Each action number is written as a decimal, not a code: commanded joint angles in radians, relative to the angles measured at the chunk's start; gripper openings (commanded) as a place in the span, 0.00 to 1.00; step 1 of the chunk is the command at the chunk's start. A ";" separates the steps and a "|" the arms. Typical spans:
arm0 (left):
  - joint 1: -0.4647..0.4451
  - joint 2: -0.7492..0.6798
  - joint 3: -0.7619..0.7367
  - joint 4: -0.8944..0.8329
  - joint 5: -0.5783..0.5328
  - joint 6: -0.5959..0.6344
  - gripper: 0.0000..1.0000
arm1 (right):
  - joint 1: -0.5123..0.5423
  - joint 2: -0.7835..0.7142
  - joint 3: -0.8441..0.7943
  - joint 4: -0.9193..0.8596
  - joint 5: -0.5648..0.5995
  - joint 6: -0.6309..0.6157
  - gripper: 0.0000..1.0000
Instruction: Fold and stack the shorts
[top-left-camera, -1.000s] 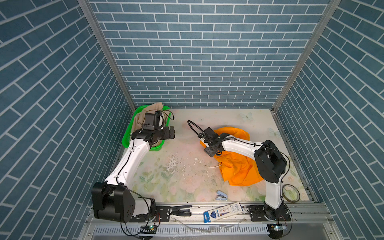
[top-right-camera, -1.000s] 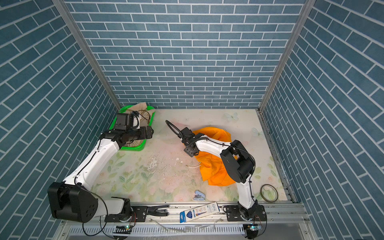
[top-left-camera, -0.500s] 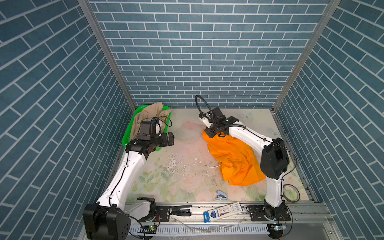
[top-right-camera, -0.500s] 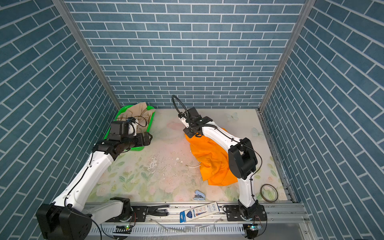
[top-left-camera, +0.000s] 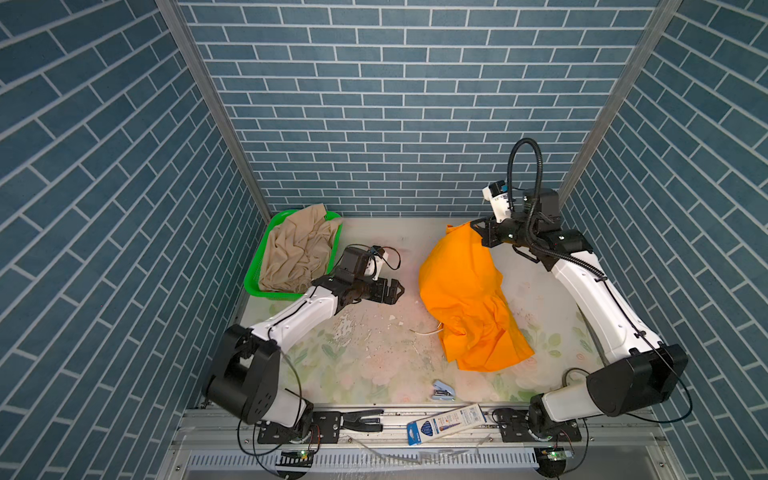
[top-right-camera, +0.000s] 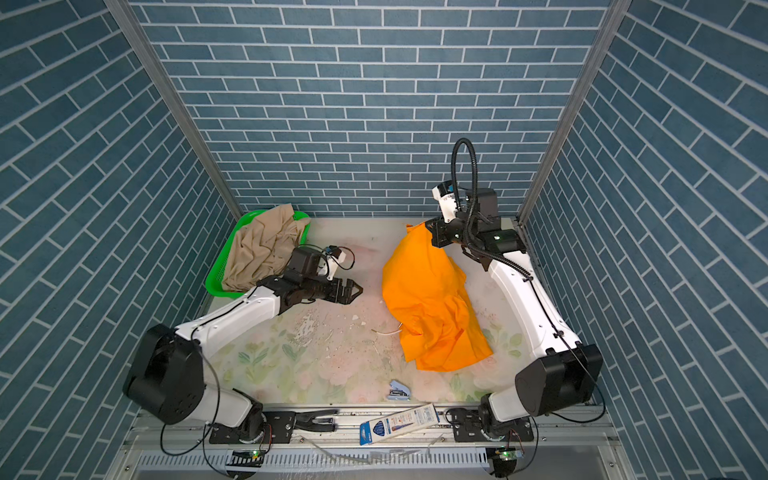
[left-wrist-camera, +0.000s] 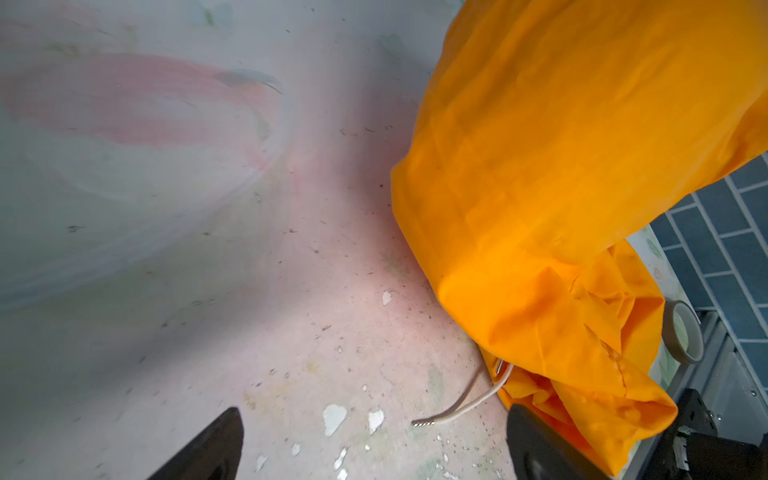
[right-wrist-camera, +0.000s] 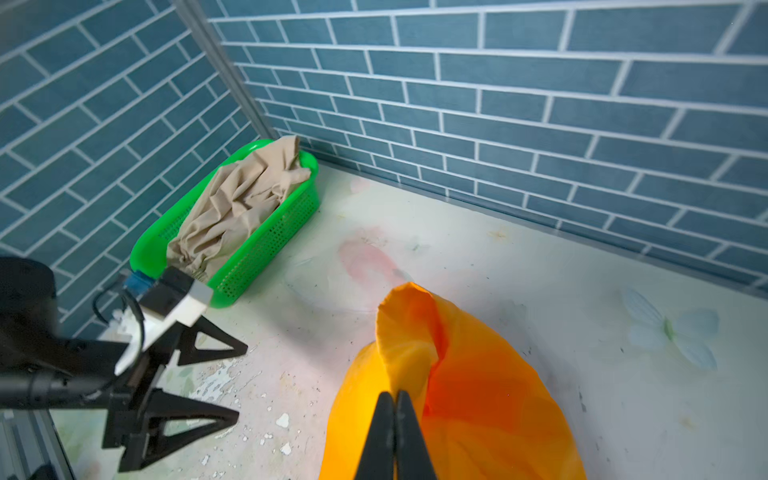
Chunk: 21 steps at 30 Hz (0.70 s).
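My right end effector (top-left-camera: 476, 228) is pinched tight on an upper edge of the orange shorts (top-left-camera: 461, 291). It holds that end up off the desk (top-left-camera: 365, 361) near the back wall, while the rest drapes down and lies crumpled on the surface. My left end effector (top-left-camera: 400, 289) hangs spread wide and empty, near the orange cloth but apart from it. The beige shorts (top-left-camera: 297, 249) sit bunched in the green basket (top-left-camera: 266, 295) at the back left.

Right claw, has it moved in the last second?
Yes. The right claw, shut on the orange shorts, has swung from mid-table toward the back wall and the right corner post, lifting one end of the cloth.
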 joint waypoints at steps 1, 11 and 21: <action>-0.056 0.102 0.059 0.136 0.076 -0.025 1.00 | -0.066 -0.043 -0.051 0.101 -0.094 0.121 0.00; -0.180 0.373 0.242 0.242 0.166 -0.073 0.99 | -0.069 -0.067 -0.059 0.163 -0.227 0.164 0.00; -0.130 0.369 0.408 0.002 0.100 0.033 0.00 | -0.070 -0.065 -0.062 0.159 -0.250 0.152 0.00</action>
